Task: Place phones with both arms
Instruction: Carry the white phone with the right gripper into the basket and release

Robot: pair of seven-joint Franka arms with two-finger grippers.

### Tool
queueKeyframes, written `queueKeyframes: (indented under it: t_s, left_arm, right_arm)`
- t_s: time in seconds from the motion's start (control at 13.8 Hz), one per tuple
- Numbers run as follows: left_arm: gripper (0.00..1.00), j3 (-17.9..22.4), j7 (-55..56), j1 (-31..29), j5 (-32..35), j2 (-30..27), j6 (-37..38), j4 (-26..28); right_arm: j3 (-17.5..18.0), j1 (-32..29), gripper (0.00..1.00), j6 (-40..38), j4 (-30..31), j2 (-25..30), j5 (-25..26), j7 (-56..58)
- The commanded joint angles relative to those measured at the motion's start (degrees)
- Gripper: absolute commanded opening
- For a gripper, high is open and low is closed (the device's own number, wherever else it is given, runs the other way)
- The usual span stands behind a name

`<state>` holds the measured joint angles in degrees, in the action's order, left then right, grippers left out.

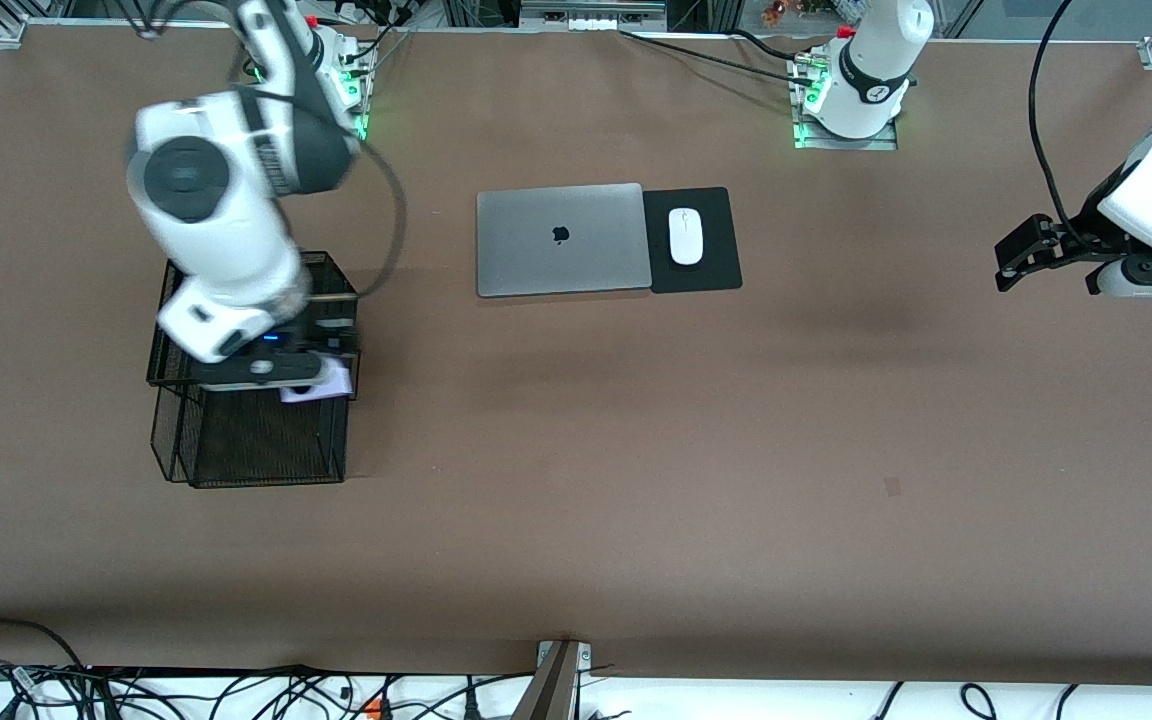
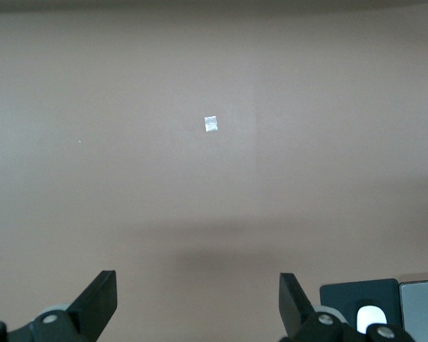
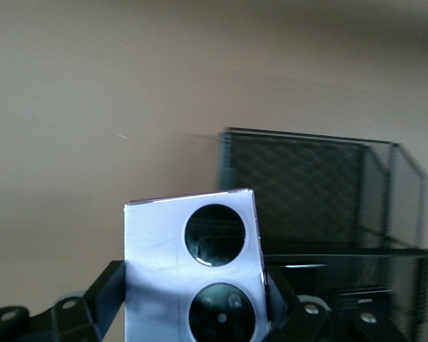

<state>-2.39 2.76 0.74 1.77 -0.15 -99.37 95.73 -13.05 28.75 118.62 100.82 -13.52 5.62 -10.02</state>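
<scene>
- the lilac-white flip phone [image 3: 194,269] is gripped between the closed fingers [image 3: 103,292] of the right gripper [image 1: 321,378]; it is held over the black mesh basket [image 1: 251,445], at the basket's edge toward the laptop [image 1: 562,239]
- the left gripper [image 1: 1021,262] is held wide open and empty over bare table [image 1: 836,420], well apart from the basket; that arm waits
</scene>
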Motion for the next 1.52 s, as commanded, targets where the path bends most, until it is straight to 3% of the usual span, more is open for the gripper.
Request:
queueKeyframes:
  t_s: [0.0, 0.07, 0.22, 0.44, 0.65, 1.16, 1.23, 1.38, 1.45]
  left_arm:
    - [1.0, -0.34, -0.48, -0.13, 0.78, 0.85, 1.29, -1.86]
    - [1.0, -0.34, -0.48, -0.22, 0.78, 0.85, 1.29, -1.86]
    - [1.0, -0.34, -0.56, -0.22, 0.95, 0.85, 1.64, -1.86]
    - [1.0, -0.25, -0.57, -0.66, 0.95, 0.85, 1.64, -1.86]
    - [1.0, -0.34, -0.48, -0.57, 0.86, 0.85, 1.64, -1.86]
    - [1.0, -0.34, -0.48, -0.48, 0.86, 0.85, 1.64, -1.86]
    - [1.0, -0.34, -0.48, -0.48, 0.86, 0.85, 1.64, -1.86]
    - [1.0, -0.34, -0.48, -0.48, 0.86, 0.76, 1.64, -1.86]
    - [1.0, -0.34, -0.48, -0.48, 0.86, 0.76, 1.64, -1.86]
  right_arm:
    - [-5.2, -1.94, 0.6, 6.51, 8.77, 4.03, -5.76, 14.09]
    - [-7.14, -2.81, 0.6, 7.4, 8.69, 3.25, -9.19, 20.24]
    - [-7.42, -4.92, 0.6, 10.12, 8.34, 0.7, -14.13, 25.3]
    - [-7.42, -5.63, 0.6, 17.15, 5.81, -5.96, -18.08, 25.4]
    - [-7.42, -6.6, 0.6, 17.78, 1.05, -13.53, -24.15, 25.4]
    - [-7.25, -6.6, 0.61, 22.62, -0.19, -21.19, -31.36, 25.4]
    - [-7.25, -6.69, 0.63, 22.7, -0.19, -21.72, -32.24, 25.31]
    - [-7.25, -6.69, 1.0, 22.53, -0.28, -21.98, -33.04, 24.7]
    - [-7.34, -6.6, 1.0, 22.27, -0.54, -21.72, -32.95, 24.96]
